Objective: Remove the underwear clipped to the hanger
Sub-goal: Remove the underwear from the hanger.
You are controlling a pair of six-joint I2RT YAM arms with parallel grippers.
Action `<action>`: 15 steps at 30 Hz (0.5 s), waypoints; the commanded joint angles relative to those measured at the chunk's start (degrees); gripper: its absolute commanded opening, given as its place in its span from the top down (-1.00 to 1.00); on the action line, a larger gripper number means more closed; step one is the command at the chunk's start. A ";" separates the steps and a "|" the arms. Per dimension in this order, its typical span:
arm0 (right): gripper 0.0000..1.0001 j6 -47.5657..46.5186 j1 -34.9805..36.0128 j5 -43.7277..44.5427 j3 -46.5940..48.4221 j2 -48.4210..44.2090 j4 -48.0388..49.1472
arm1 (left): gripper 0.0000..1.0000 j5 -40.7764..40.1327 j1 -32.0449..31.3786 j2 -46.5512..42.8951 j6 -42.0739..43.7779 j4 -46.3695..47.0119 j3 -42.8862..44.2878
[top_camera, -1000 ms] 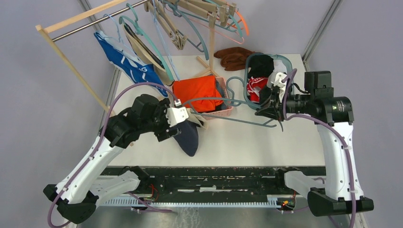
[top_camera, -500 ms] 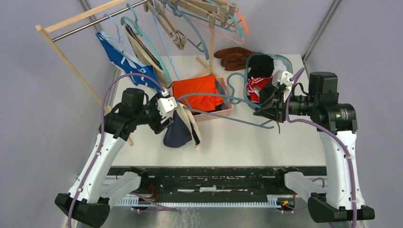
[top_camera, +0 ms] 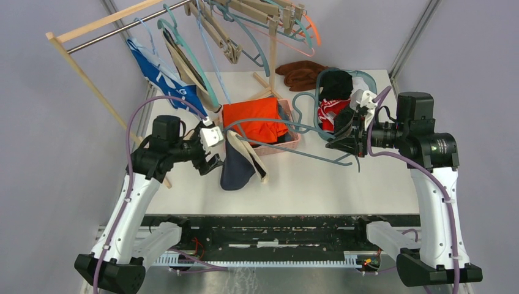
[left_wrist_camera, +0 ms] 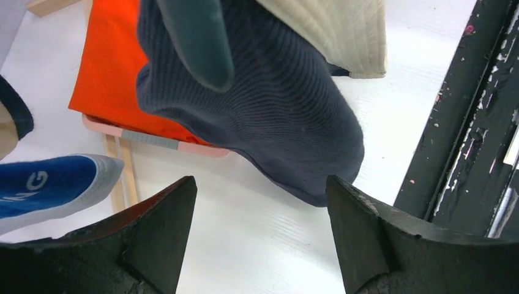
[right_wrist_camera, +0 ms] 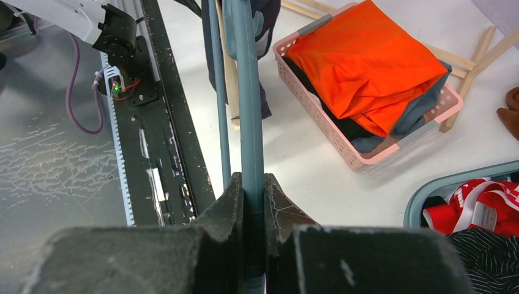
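Underwear [top_camera: 237, 173] is dangling lengthwise toward 6 o'clock; I'm hovering left gripper [top_camera: 215, 149] gaping, empty, at its 9, right gripper [right_wrist_camera: 252, 184] pinching hanger [right_wrist_camera: 250, 92].

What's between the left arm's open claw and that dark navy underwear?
Nothing. In the left wrist view, the left gripper, jaws open, faces the navy underwear across a bare gap, with only white table below.

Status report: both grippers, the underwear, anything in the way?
Left gripper open, empty. Right gripper shut on hanger. Navy underwear hangs clipped, ahead of left gripper. Pink basket close behind.
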 commanded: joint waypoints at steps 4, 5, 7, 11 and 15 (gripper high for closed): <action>0.98 2.49 -0.20 -2.72 1.55 0.11 3.78 | -0.70 7.91 0.74 -1.65 0.64 -0.70 2.18; 0.98 2.79 -0.15 -2.74 1.43 0.12 4.03 | -0.70 10.31 0.78 -1.80 -0.73 0.30 1.80; 0.98 3.60 -0.14 -3.26 1.12 0.14 4.69 | -0.76 13.50 0.74 -2.27 -6.77 5.50 -0.05; 0.98 5.59 -0.12 -5.00 0.72 0.49 6.19 | -0.86 14.90 0.78 -2.29 -18.50 19.43 -4.51; 0.98 6.22 -0.23 -5.26 0.36 0.17 6.72 | -0.52 15.47 0.71 -1.57 -22.29 23.65 -6.14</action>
